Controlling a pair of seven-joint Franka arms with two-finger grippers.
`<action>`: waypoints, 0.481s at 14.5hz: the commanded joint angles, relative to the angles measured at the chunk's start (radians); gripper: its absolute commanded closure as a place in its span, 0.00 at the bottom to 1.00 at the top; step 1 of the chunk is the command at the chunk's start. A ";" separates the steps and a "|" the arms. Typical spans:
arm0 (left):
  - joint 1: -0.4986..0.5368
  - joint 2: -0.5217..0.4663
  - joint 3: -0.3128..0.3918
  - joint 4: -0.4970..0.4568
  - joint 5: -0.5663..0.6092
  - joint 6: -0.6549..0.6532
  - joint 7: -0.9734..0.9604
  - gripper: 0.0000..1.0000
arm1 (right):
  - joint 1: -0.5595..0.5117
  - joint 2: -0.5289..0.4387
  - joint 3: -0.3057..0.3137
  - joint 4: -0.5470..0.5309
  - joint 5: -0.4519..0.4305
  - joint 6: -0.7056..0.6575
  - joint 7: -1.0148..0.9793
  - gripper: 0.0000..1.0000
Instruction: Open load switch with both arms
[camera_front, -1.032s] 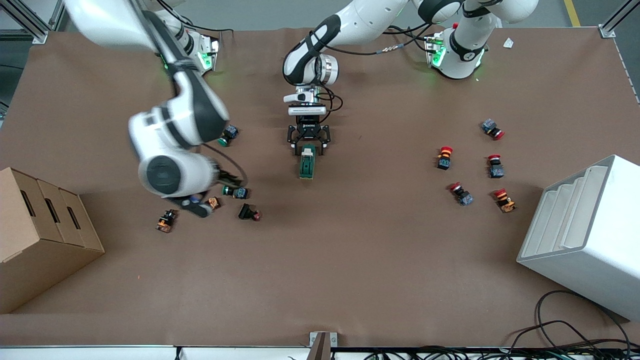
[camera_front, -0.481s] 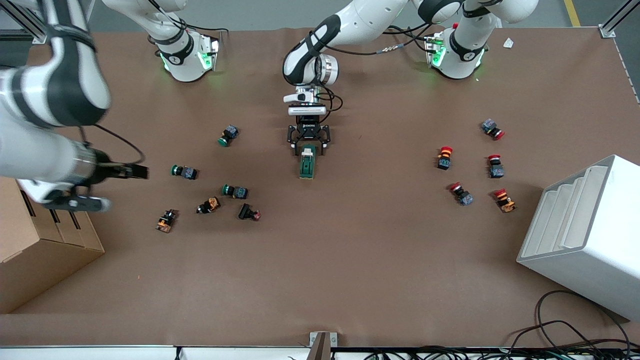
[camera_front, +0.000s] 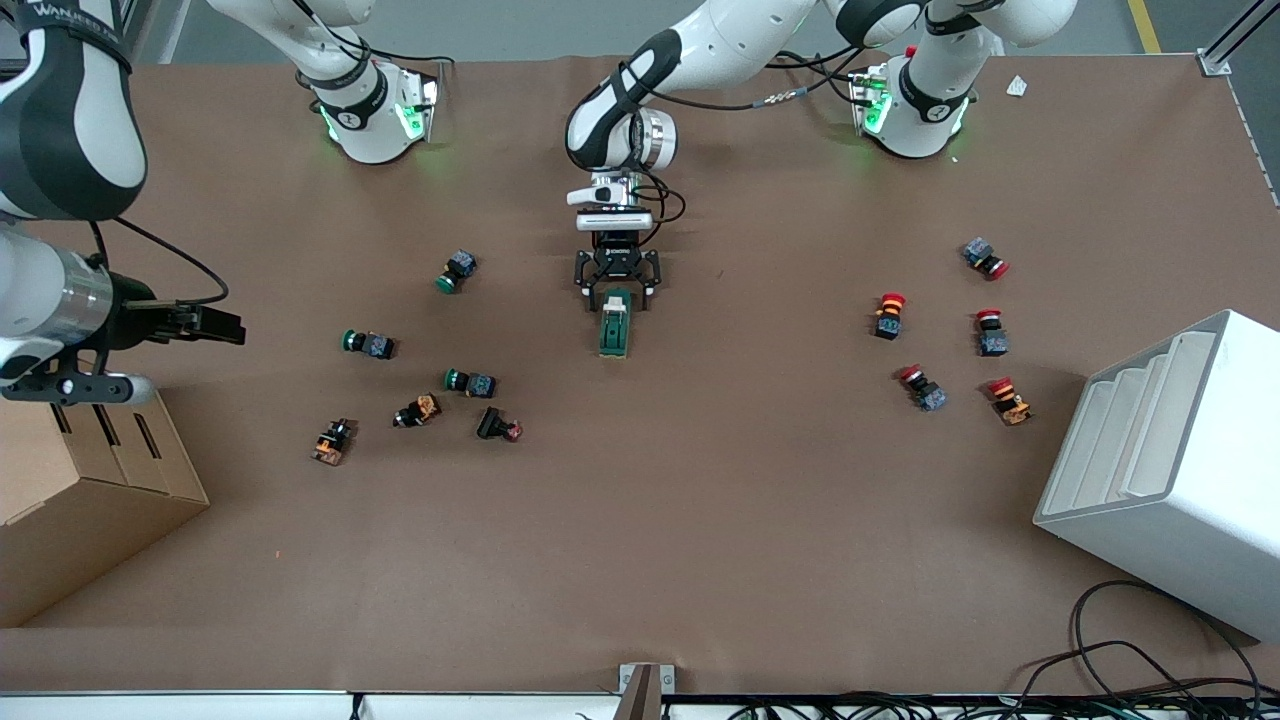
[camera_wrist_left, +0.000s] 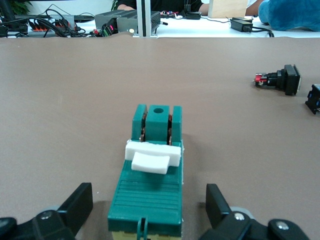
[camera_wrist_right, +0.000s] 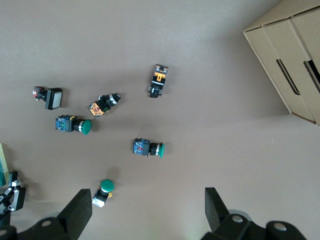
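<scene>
While load switch (camera_front: 614, 330) lies between left fingers (camera_wrist_left: 75, 207), untouched, fingers spread

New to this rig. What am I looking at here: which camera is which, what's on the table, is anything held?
Two white robot arms share a brown table. One picture looks down from a high camera facing them; the other two come from cameras on each arm's wrist.

The left hand is down at the green load switch with its white toggle; its fingers stand open on either side of the switch, gripping nothing. The right hand is open in the air at its own end of the table, beside a cardboard box.

Green-capped push buttons lie toward the right arm's end, red-capped ones toward the left arm's, near a white bin.
</scene>
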 joint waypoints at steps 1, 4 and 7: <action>-0.012 0.010 -0.007 0.012 -0.042 0.020 -0.021 0.01 | -0.019 -0.002 0.011 0.088 0.004 -0.076 -0.004 0.00; -0.009 -0.006 -0.007 0.019 -0.097 0.020 0.047 0.05 | -0.017 -0.002 0.011 0.163 0.001 -0.173 -0.004 0.00; -0.006 -0.005 -0.007 0.032 -0.117 0.020 0.071 0.10 | -0.011 -0.001 0.013 0.170 0.062 -0.195 0.008 0.00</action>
